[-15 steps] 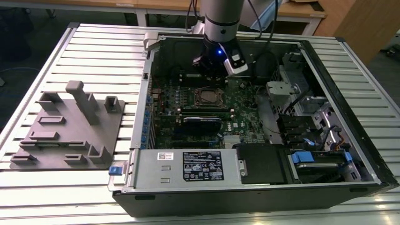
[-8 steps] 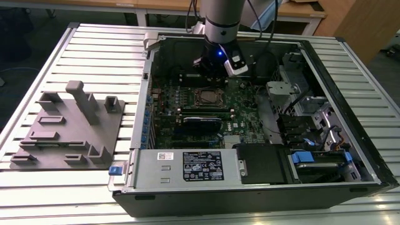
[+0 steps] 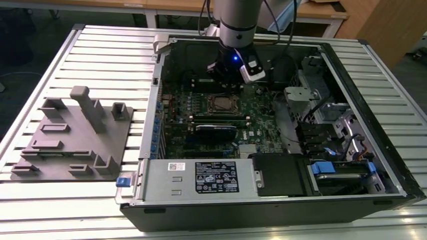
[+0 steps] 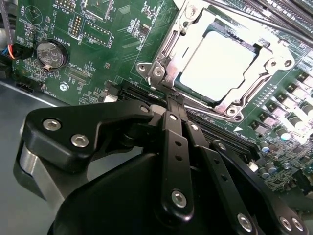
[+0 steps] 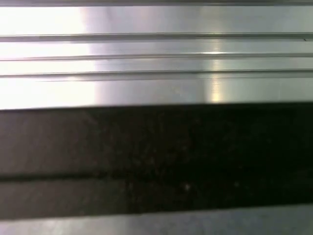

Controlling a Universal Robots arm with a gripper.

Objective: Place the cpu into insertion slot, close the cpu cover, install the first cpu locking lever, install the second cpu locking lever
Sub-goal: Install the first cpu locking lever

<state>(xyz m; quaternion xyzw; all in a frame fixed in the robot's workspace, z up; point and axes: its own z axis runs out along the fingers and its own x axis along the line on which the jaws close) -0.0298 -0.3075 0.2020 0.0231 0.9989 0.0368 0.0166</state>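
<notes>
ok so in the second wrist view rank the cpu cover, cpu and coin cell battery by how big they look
1. cpu cover, framing the chip
2. cpu
3. coin cell battery, clearly smallest
All sit on the same motherboard, so nearness barely skews this.

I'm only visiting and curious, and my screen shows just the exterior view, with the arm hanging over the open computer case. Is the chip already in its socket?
Observer: Yes. In the second wrist view the cpu sits in the insertion slot, its silver top bright.
Operator: Is the metal lid still up?
Observer: No. The cpu cover lies down over the chip, which shows through the window in its middle.
Operator: And the robot's fingers, open or closed?
Observer: The gripper is shut, its fingers pressed together. Their tips are close to the slot's edge, but I cannot tell whether they touch it.
</notes>
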